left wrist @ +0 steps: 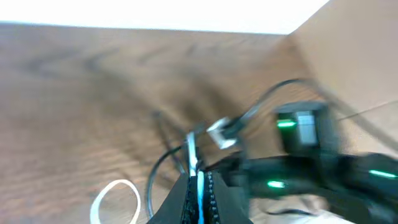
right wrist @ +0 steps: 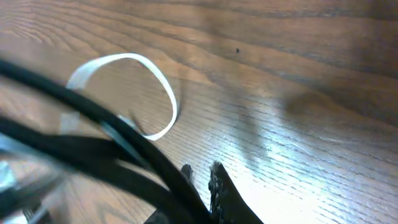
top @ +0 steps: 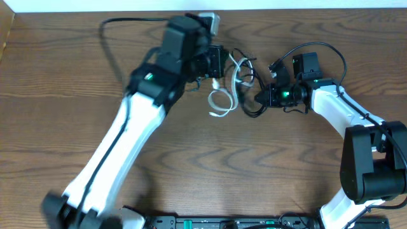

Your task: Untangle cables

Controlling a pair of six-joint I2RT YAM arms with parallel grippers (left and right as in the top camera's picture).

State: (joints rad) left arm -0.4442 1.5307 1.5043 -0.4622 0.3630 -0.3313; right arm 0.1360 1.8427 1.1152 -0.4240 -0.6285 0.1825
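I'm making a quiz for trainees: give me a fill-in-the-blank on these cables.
The left tool is ___ on the white cable.
Seen from overhead, the black cable lies mostly to the white cable's ___.
The right tool is shut on the ___ cable.
Missing: shut, right, black.

The cables point(top: 240, 76) are held up in a bunch above the table point(top: 63, 127), in the upper middle of the overhead view. The left gripper point(top: 219, 69) is moving at the upper left side of the bunch, touching it. The right gripper point(top: 259, 97) is sitting at the bunch's lower right side. One loop point(top: 220, 103) is sticking out just below the left gripper. The left arm point(top: 121, 146) is reaching in from the lower left corner, and the right arm point(top: 337, 108) from the lower right.
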